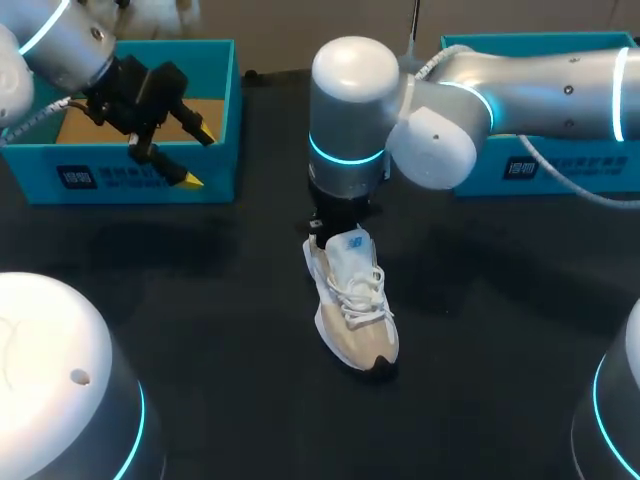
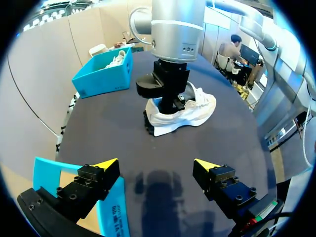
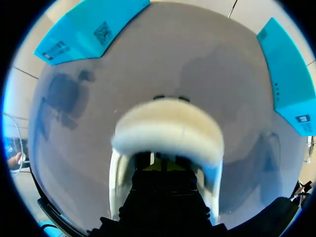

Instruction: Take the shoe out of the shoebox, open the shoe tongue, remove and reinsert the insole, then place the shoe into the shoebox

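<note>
Shoe (image 1: 355, 310) surrounds the right gripper (image 1: 330, 232), which is shut. Left gripper (image 2: 155, 165) gapes open above the shoebox (image 1: 215, 110), its label (image 1: 82, 178) unreadable.

legible text: none | left shoebox (image 1: 40, 175), upper left of head view: dark label (image 1: 100, 178) on front wall, print too small to read | right shoebox (image 1: 540, 42), upper right: second label (image 1: 521, 168), likewise unreadable | shoe (image 1: 355, 310) tongue, centre: blue mark (image 1: 352, 243) was illegible
</note>
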`<action>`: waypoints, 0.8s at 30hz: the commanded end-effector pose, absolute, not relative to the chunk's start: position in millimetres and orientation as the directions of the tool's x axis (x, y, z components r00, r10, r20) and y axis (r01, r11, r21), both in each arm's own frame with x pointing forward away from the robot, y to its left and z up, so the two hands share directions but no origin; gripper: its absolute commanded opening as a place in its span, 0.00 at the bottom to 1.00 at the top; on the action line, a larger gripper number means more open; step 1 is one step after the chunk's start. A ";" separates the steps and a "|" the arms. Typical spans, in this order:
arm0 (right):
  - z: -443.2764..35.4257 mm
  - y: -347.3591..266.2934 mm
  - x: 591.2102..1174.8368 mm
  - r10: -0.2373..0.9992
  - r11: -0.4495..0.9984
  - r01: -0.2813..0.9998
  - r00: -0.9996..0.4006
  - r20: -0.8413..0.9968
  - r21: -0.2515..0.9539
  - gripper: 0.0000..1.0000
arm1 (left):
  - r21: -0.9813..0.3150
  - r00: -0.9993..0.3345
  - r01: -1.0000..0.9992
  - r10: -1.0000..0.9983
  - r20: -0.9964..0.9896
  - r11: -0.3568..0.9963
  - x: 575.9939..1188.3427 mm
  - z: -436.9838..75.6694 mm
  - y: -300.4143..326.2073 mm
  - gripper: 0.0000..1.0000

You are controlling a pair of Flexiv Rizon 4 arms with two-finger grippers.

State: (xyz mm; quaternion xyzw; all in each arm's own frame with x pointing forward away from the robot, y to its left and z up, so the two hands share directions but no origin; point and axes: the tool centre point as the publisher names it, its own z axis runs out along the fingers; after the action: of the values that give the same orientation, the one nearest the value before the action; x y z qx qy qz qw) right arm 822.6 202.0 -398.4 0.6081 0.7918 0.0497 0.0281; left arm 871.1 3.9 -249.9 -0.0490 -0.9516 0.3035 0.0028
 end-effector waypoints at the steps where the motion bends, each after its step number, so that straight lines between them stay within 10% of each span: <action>1: -394.2 204.2 823.9 0.965 0.260 0.957 -0.262 -0.003 0.128 0.00 | -0.575 -0.995 0.092 0.096 -0.023 0.813 871.6 -249.9 3.9 1.00; 24: -360.2 183.0 808.9 0.955 0.289 0.957 -0.289 -0.060 -0.013 0.00 | -0.575 -0.995 0.092 0.096 -0.023 0.813 871.6 -249.9 3.9 1.00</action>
State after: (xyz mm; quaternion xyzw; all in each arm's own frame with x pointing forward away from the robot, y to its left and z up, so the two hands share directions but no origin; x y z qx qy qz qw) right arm 810.9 188.4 -385.6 0.5980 0.8009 -0.0165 0.0245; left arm 871.1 3.8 -249.8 -0.0492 -0.9515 0.3036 0.0028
